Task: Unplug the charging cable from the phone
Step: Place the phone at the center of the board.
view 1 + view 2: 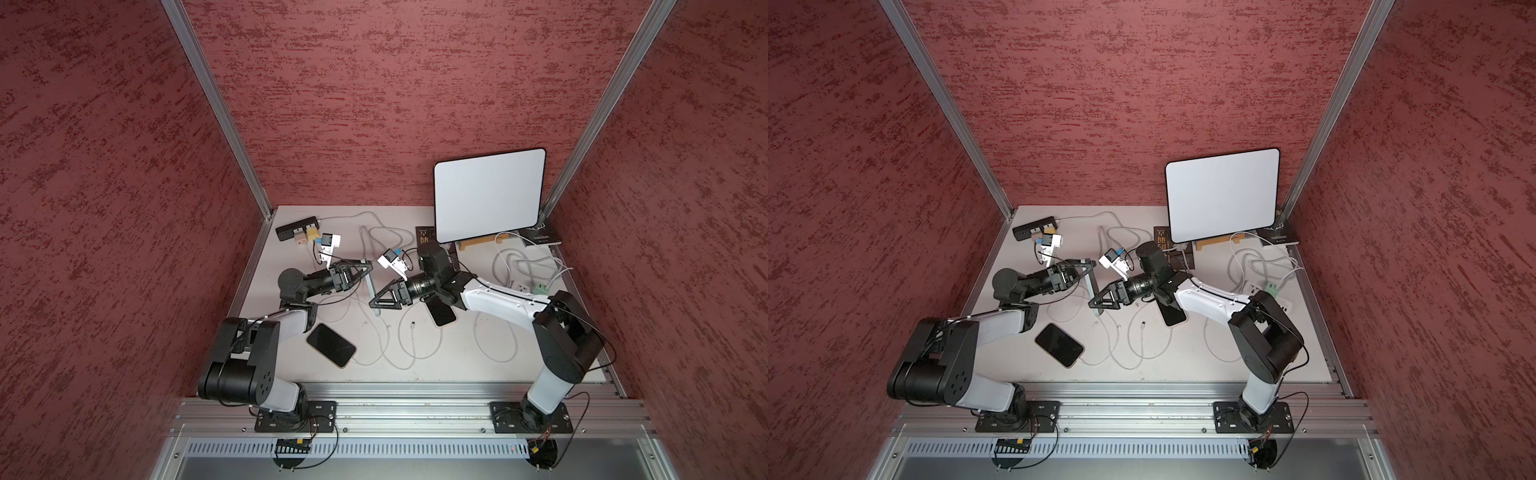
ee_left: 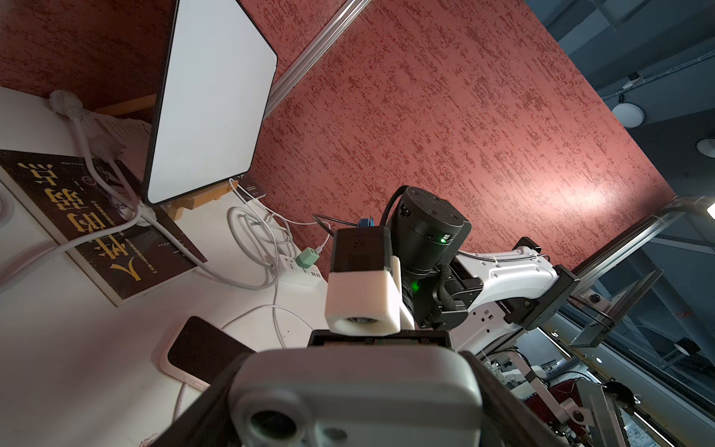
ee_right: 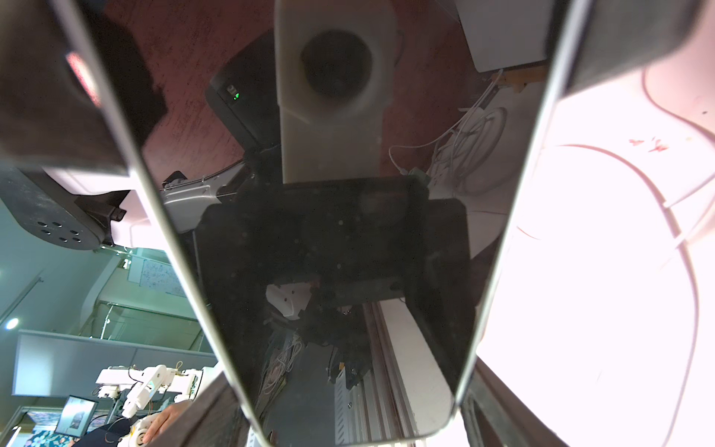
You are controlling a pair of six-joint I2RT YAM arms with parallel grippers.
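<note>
Worktop (image 1: 457,365): white, red walls (image 1: 374,104) behind.
Left claw (image 1: 369,271): clamps phone (image 1: 372,289).
Right claw (image 1: 375,302): astride phone, grip unclear.
Next: the left claw lets go of it.

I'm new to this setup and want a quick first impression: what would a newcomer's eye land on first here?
First, the centre: the left gripper grips a silver phone stood on edge, and the right gripper straddles it. Next, the big white tablet propped on a wooden stand at the far right corner, then a dark phone lying flat, near left.
</note>
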